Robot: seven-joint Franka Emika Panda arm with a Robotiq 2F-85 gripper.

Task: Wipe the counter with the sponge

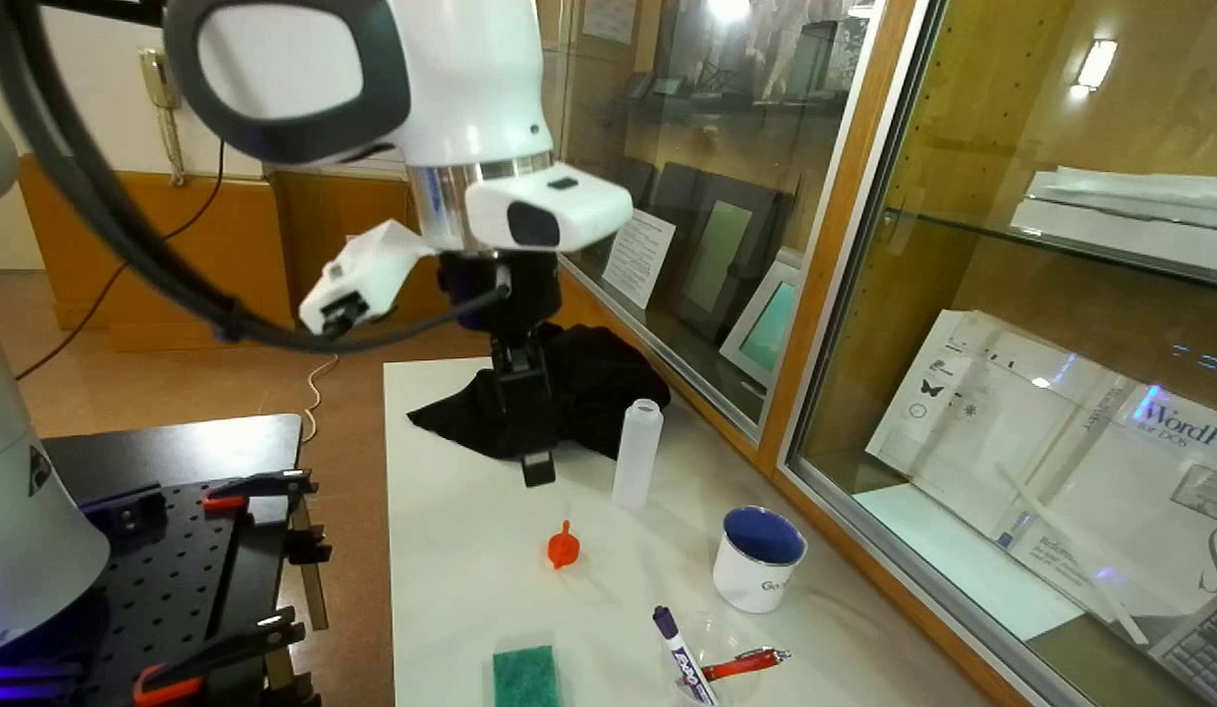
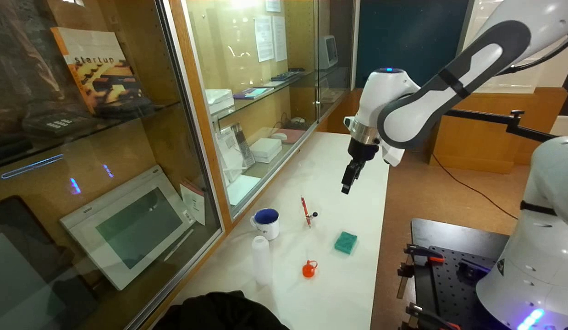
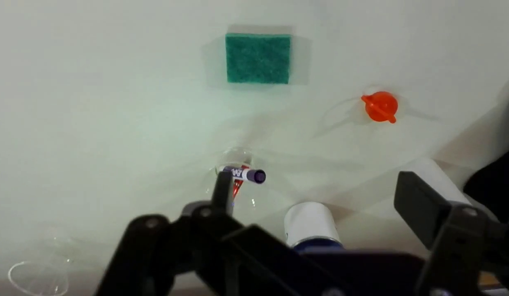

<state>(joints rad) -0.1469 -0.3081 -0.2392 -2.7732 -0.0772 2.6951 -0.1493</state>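
A green sponge [image 1: 526, 678] lies flat on the white counter [image 1: 451, 570]. It also shows in an exterior view [image 2: 345, 242] and at the top middle of the wrist view [image 3: 258, 58]. My gripper [image 3: 314, 183] is open, with its two fingers wide apart and nothing between them. In both exterior views the gripper [image 1: 538, 473] [image 2: 346, 189] hangs above the counter, pointing down and apart from the sponge. In the wrist view the sponge lies beyond the fingertips, toward the top of the picture.
A red funnel-like piece [image 3: 381, 107], a white bottle [image 1: 637, 457] and a white mug [image 1: 741, 584] stand near the sponge. A transparent cup holds a purple marker [image 1: 682, 658] and a red pen [image 1: 746, 664]. Black cloth [image 1: 598, 393] lies at one end. Glass cabinets [image 1: 770, 432] edge the counter.
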